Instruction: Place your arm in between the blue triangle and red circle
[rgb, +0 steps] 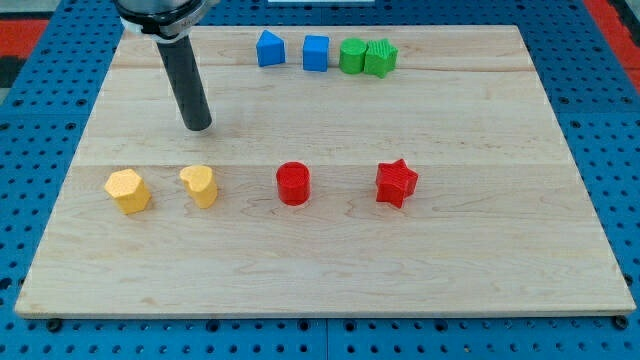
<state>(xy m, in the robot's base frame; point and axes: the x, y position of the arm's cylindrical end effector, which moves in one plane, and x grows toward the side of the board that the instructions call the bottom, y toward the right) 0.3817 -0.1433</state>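
Rod ends in my tip, no claw fitted; blue triangle and red circle, probably light, rigid, easily slid, need no grasp.

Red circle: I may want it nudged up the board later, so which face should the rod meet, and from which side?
No grasping here, only pushing. Meet the red circle on its lower curved wall, coming from the view's bottom, centred, since a round side likely slips off-line. My tip now sits up-left of it.
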